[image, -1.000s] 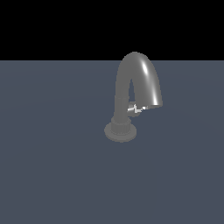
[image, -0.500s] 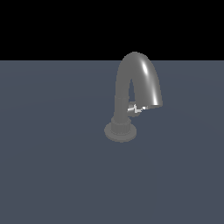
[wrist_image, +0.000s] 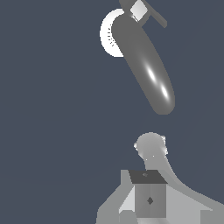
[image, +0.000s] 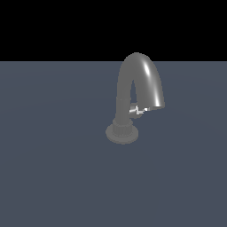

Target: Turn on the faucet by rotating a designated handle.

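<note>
So the faucet (image: 133,95) sits a bit right of centre on the flat grey surface (image: 53,177) in the exterior view, and the handle (image: 136,110) is a tiny shiny stub sticking out from the side of the upright, away from the spout mouth. From the wrist view the tool (wrist_image: 150,192) hangs well above it all, holding nothing, and I can't tell how wide it's open. Biggest risk I see: coming down, it clips the fat spout or grabs that instead of the handle (wrist_image: 143,11), since the stub is so small.
</note>
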You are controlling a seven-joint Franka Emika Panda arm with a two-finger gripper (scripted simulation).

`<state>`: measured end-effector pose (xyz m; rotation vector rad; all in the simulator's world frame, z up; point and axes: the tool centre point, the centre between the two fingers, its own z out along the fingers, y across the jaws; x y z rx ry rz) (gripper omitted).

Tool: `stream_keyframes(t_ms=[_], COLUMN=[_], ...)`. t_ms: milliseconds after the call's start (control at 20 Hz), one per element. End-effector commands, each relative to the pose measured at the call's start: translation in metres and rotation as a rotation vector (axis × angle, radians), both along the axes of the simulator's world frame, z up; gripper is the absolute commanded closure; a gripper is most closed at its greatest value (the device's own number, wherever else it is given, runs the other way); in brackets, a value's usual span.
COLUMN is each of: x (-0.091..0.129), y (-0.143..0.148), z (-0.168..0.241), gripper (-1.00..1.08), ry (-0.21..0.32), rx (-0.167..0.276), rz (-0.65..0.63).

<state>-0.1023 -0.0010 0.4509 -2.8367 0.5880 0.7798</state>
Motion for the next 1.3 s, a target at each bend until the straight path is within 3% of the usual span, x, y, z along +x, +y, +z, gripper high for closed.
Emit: stream_keyframes(t_ms=[0,650,1250], x=[0.012,0.064,0.1], y=[-0.003,-0.026,-0.054], z=[-0.006,-0.049,-0.103], gripper=[1.08,1.08,1.08], ry=[0.044,0.278,0.508], rx=[0.014,0.087,0.162], rz=[-0.036,-0.225,-0.412])
